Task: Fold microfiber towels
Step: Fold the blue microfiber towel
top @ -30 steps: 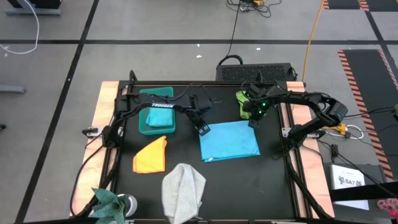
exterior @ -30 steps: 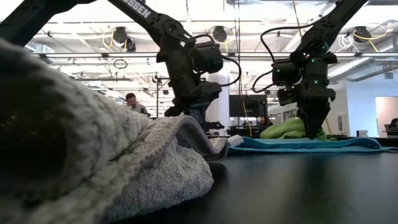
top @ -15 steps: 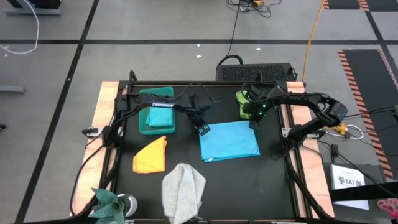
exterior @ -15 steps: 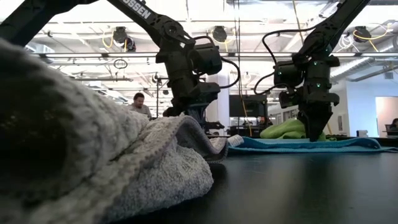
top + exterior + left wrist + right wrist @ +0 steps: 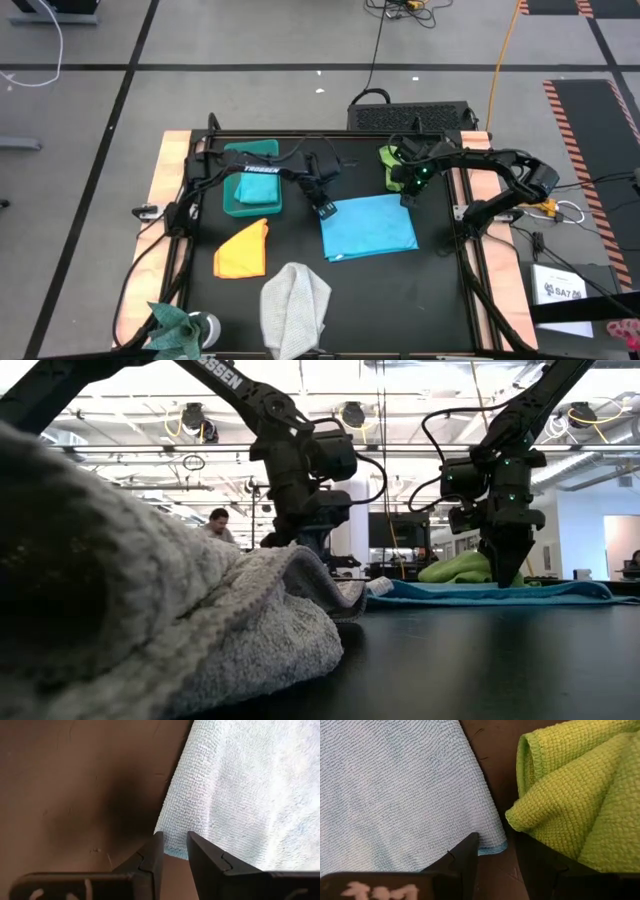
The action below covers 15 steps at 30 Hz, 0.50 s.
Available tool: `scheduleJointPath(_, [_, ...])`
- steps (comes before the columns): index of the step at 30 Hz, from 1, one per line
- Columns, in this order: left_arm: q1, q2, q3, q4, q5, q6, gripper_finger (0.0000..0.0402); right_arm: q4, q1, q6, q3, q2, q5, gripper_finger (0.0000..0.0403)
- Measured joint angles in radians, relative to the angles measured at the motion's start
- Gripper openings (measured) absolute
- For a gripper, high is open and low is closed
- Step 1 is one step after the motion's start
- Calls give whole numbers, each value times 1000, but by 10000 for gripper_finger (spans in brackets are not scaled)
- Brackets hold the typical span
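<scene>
On the table's [image 5: 300, 250] left side we see the orange-yellow towel [image 5: 243, 251] lying folded, with the rigid teal bin [image 5: 252, 190] just beyond it. The grey towel [image 5: 295, 305] sits crumpled at the near edge. In the middle, the light blue towel [image 5: 369, 226] lies flat, folded in half. The left gripper [image 5: 173, 851] sits at its far-left corner, fingers slightly apart, straddling the hem. The right gripper [image 5: 496, 851] does likewise at the far-right corner, fingers parted, beside the bunched lime green towel [image 5: 575, 790].
</scene>
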Motion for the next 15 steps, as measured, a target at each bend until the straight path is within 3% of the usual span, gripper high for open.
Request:
scheduleJointPath(4, [-5, 0, 0, -9, -47, -13, 88, 0, 0, 0, 0, 0, 1, 106])
scheduleJointPath(10, [-15, 0, 0, -11, -92, -37, 85, 6, 0, 0, -1, 0, 1, 20])
scheduleJointPath(15, [-29, 0, 0, 6, -92, -34, 38, 11, 0, 5, -1, 0, 1, 10])
